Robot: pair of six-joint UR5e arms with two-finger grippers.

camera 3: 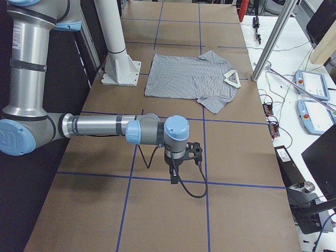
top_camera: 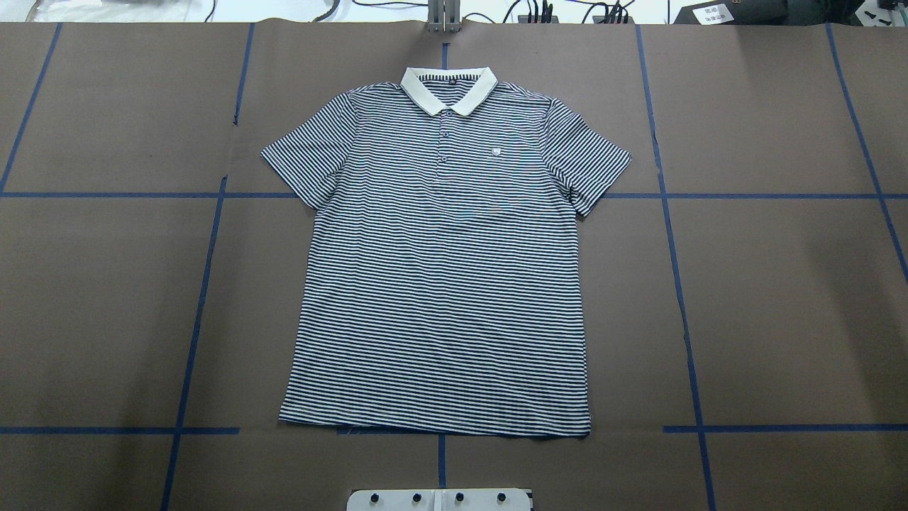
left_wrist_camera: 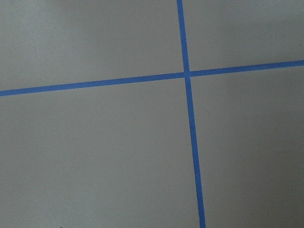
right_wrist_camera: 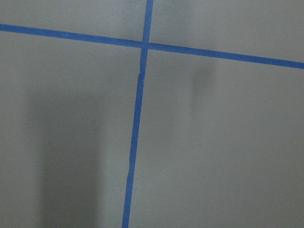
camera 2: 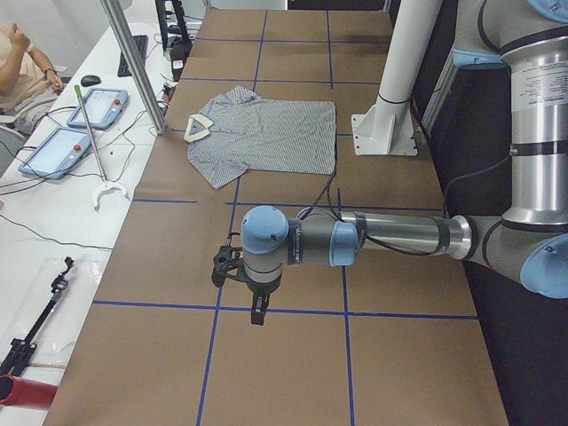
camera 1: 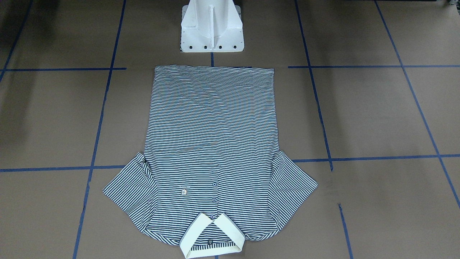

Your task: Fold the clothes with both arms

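- Front-facing: polo shirt (camera 1: pixel 212 144) lies flat, buttons up, mid-table (camera 1: pixel 377 115). Hem is near the white pedestal base (camera 1: pixel 212 25), and the cream collar (camera 1: pixel 212 235) sits right at the frame's lower edge.
- Overhead: both sleeves are spread and the collar points to the far edge. Blue tape lines (top_camera: pixel 681 284) run beside the shirt and partly under it. Cables (top_camera: pixel 539 8) along the far edge are cut off by the frame.
- Exterior left: left arm (camera 2: pixel 390 235) is stretched over bare table, well apart from the shirt. Left gripper (camera 2: pixel 257 309) points down, and its claw state cannot be told. An operator (camera 2: pixel 22 67) at the side bench is mostly cropped.
- Exterior right: right arm (camera 3: pixel 105 126) has the same pose. Right gripper (camera 3: pixel 173 176) points down above a tape line, and its claw state cannot be told either. The shirt lies beyond it, beside the base.
- Left wrist: only brown surface and a tape cross (left_wrist_camera: pixel 186 74).
- Right wrist: brown surface, a second tape cross (right_wrist_camera: pixel 145 45) and soft shadows.
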